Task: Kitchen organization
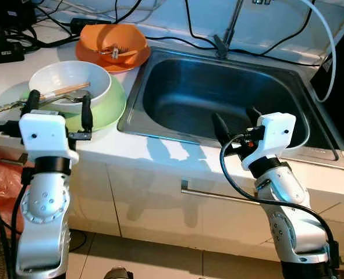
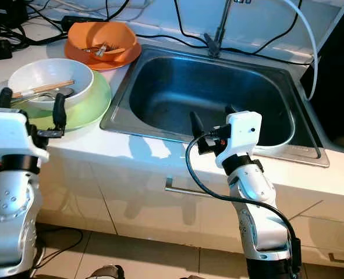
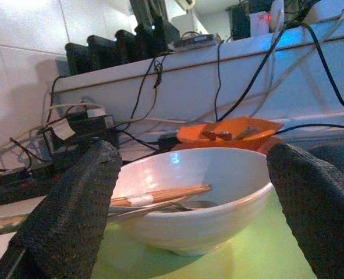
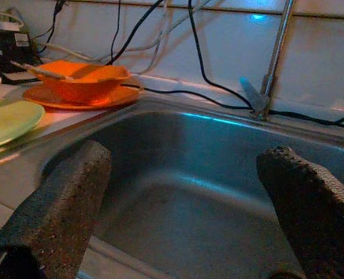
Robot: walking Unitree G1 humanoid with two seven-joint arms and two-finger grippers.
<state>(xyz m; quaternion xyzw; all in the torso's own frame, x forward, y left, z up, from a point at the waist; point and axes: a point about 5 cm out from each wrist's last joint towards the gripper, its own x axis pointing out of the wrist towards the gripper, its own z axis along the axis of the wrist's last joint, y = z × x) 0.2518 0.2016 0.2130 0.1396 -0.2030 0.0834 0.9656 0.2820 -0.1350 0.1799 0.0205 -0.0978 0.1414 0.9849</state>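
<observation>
Hovering at bench (image 1: 160,152) edge, left pincer (image 1: 59,106) spread wide, facing white bowl (image 1: 71,83) at its 12 o'clock. Bowl sits on green plate (image 1: 114,105), chopsticks (image 1: 41,96) across rim. Orange bowl (image 1: 113,40) on orange plate at 1 o'clock. Right pincer (image 1: 237,122) wide over sink (image 1: 212,96) front rim. No readable writing anywhere.
</observation>
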